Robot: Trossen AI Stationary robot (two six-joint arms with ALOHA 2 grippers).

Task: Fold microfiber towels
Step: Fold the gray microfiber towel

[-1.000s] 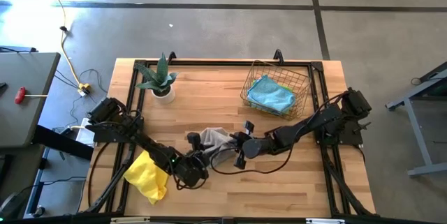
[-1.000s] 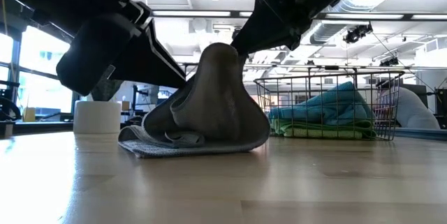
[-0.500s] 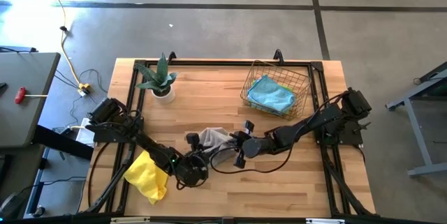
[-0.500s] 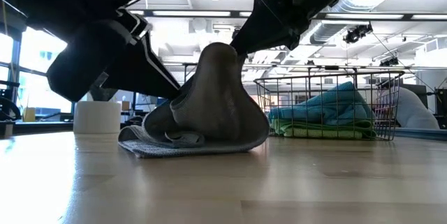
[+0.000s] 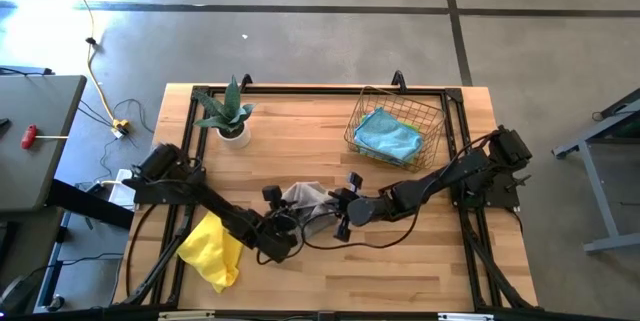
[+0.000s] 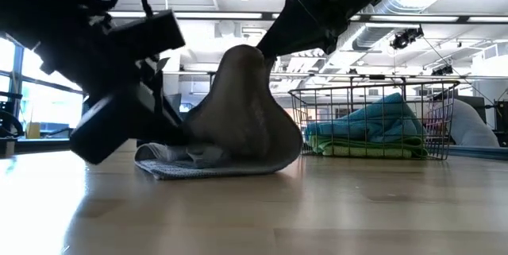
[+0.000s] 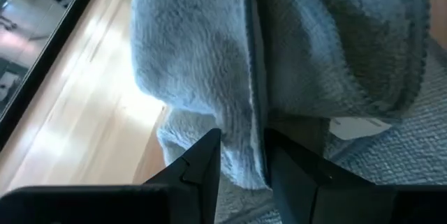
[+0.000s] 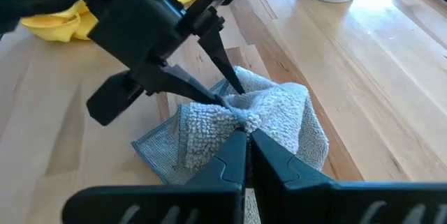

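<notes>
A grey microfiber towel (image 5: 305,199) lies bunched near the table's middle and is pulled up into a peak (image 6: 244,64) in the low view. My right gripper (image 8: 246,135) is shut on that peak from the right. From the left, my left gripper (image 7: 244,151) sits low against the towel's side, part open around a hem. A crumpled yellow towel (image 5: 212,251) lies on the wood at the near left. A light blue towel (image 5: 388,135) fills the wire basket (image 5: 432,119), with a green one (image 6: 361,145) under it. My left gripper has a hemmed edge of the grey towel (image 7: 255,123) between its two fingers, slanting down from the table's near left. The hem runs lengthwise between the fingers. How many layers it has, I cannot tell. My right gripper pinches the gathered top of the grey towel (image 8: 244,116) between its shut fingers, slanting down from the table's right. The cloth hangs from the fingers like a tent, and its lower folds (image 6: 214,164) rest on the table.
A potted plant (image 5: 230,116) stands at the far left. The wire basket stands at the far right. Bare wood (image 5: 400,261) stretches along the near edge to the right of the yellow towel.
My left gripper has sunk toward the table and rolled at the wrist, moving in closer to the grey towel's side. The towel's peak stays up under my right gripper.
</notes>
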